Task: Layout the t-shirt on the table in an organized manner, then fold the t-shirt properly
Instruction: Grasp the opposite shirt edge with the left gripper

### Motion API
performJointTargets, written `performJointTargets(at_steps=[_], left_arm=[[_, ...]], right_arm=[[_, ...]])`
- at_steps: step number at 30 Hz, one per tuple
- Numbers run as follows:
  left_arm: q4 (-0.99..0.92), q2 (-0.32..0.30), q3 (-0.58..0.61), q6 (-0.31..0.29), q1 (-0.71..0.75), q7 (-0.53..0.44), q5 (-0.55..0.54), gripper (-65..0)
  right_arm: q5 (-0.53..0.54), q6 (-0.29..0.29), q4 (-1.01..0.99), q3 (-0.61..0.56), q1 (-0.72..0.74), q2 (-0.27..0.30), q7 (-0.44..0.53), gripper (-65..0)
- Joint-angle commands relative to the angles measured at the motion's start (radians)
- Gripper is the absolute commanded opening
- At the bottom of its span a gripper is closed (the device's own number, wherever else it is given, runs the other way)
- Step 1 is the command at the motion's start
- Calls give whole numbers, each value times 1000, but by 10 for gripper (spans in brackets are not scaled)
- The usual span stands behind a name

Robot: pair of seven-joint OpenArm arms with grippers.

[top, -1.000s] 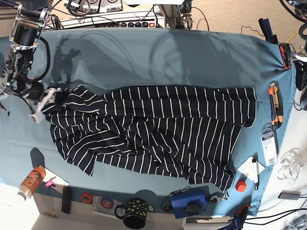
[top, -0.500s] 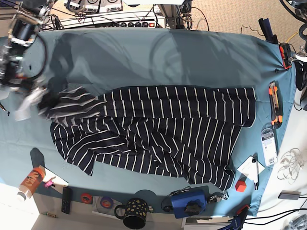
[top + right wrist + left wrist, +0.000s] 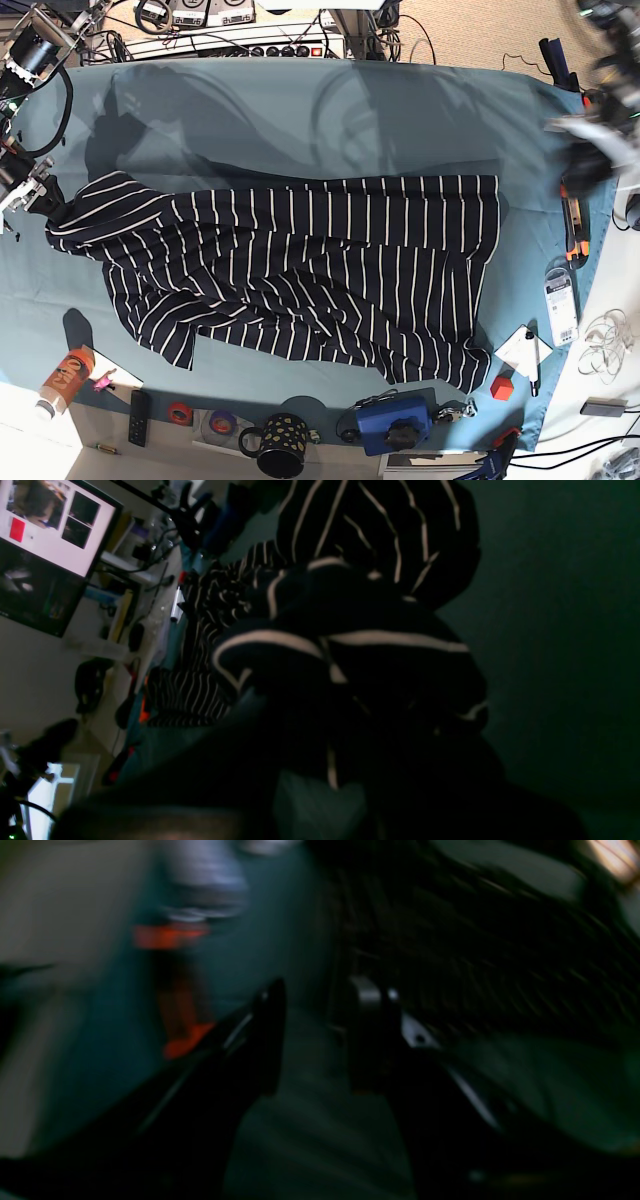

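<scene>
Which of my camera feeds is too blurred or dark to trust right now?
Left wrist view: dark and heavily motion-smeared, only the open left claw reads. Right wrist view: dim but sharp on the t-shirt bunched close to the lens. Base view: well lit, blur only on the arm at top right.

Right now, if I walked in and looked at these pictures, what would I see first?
You'd notice the big dark t-shirt with thin white stripes, lying rumpled across the middle of the teal table. At the left edge of the overhead view, the right gripper has its fingers pinched on one corner of it. Along the near edge sits a dotted black mug.
</scene>
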Motion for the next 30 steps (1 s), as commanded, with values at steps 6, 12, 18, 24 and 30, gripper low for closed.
performJointTargets(at_steps=[6,12,18,24,30], left_arm=[[-2,-1,251,130,1,-110,289,-431],[-19,43,323,166,-14,-163,324,-430],[-188,54,322,153,-123,-166,323,-430],[-300,54,323,104,-209,-150,324,-430],[-344,54,323,105,-220,-108,323,-432]], right_arm=[[31,1,18,7,14,29,24,-650],[31,1,17,7,14,29,24,-650],[31,1,17,7,14,29,24,-650],[16,1,17,7,14,29,24,-650],[-10,1,17,7,14,29,24,-650]])
